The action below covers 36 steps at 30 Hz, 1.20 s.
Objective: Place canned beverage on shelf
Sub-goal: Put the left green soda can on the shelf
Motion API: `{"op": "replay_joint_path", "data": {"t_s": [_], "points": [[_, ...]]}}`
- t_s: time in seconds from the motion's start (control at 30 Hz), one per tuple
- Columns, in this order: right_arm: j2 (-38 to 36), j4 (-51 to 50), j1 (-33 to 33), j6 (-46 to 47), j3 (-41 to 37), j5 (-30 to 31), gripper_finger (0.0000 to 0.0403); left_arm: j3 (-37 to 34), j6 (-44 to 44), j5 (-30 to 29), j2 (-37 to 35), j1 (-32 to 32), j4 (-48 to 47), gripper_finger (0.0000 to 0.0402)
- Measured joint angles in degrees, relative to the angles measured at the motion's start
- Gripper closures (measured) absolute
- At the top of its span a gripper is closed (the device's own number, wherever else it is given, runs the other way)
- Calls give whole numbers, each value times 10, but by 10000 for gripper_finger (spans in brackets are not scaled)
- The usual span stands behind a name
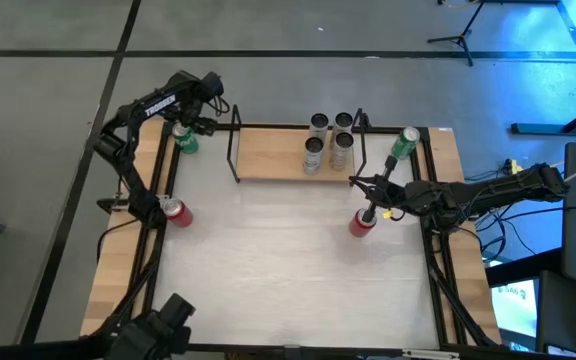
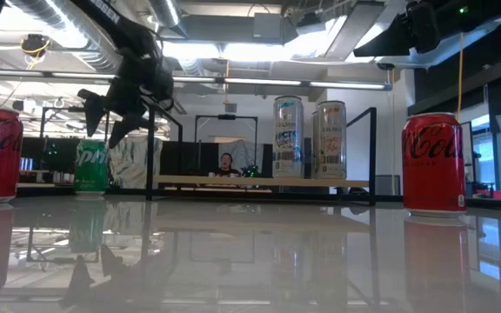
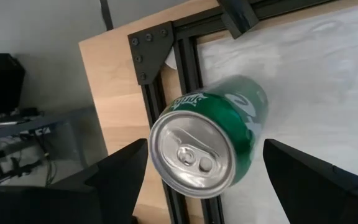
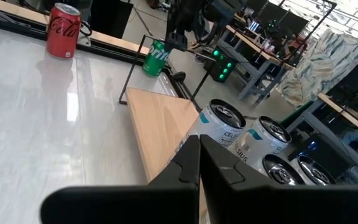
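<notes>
A green soda can (image 1: 185,140) stands upright on its base at the table's far left corner; it also shows in the low view (image 2: 91,165) and the left wrist view (image 3: 210,140). My left gripper (image 1: 190,122) hangs just above it, open, fingers pointing down on either side of the can's top (image 3: 191,155) without touching. The shelf (image 1: 268,155), a light-wood board with black wire ends, stands at the far middle and carries several silver cans (image 1: 328,140). My right gripper (image 1: 353,181) is shut and empty, raised in front of the shelf's right end (image 4: 199,149).
A red can (image 1: 176,211) stands at the table's left and another (image 1: 361,222) below my right arm. A second green can (image 1: 405,143) stands right of the shelf. Black frame rails (image 1: 158,170) run along the table's sides. The shelf's left half (image 4: 160,124) is bare.
</notes>
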Motion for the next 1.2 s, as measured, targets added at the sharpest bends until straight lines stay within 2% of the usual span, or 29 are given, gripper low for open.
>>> {"op": "replay_joint_path", "data": {"t_s": [0.27, 0.57, 0.87, 1.2], "points": [[0, -1, 0, 0, 0, 0, 398, 0, 0, -4, 15, 0, -4, 92], [0, -1, 0, 0, 0, -13, 398, 0, 44, 60, 15, -1, -9, 92], [0, -1, 0, 0, 0, -26, 398, 1, 64, 87, 13, -8, -28, 92], [0, 1, 0, 0, 0, -26, 398, -1, 60, 80, -25, -27, -38, 92]]}}
